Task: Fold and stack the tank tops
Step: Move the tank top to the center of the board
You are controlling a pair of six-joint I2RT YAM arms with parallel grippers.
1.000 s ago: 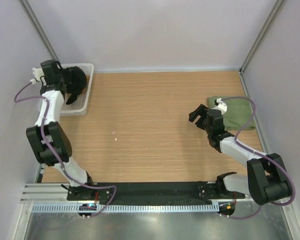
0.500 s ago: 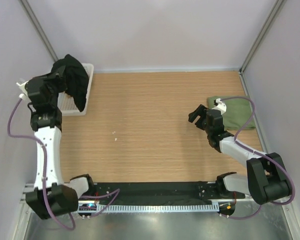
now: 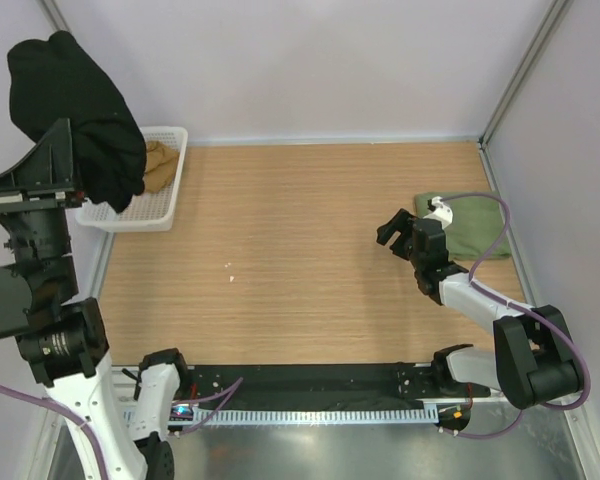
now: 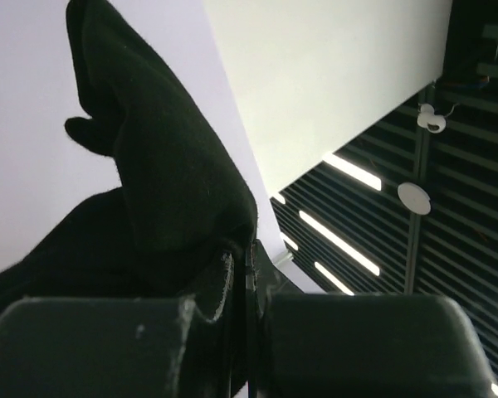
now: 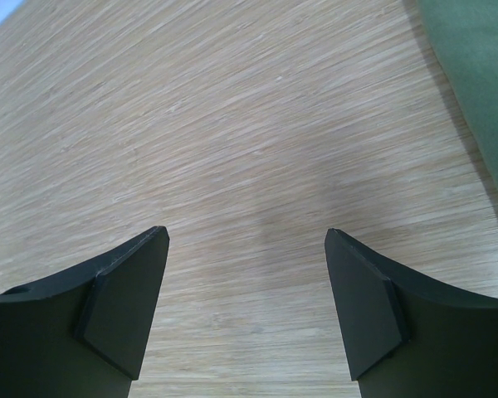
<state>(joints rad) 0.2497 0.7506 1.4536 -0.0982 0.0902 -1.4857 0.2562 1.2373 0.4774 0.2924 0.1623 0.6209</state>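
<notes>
Hanging just above the wooden table, the right gripper is seen with its jaws spread wide and nothing between them. Just beyond it, at the table's right edge, the olive green tank top is laid flat and folded, so 1 of 3 tops is judged done. Farther off on the left, a white mesh basket is seen with a brown cloth inside. Above it, the black tank top is held aloft, pinched in the closed left gripper. It is bunched, its long axis draped downward from the pinch, and neck and hem cannot be told apart. Spreading, folding and stacking it and the brown one are judged left.
</notes>
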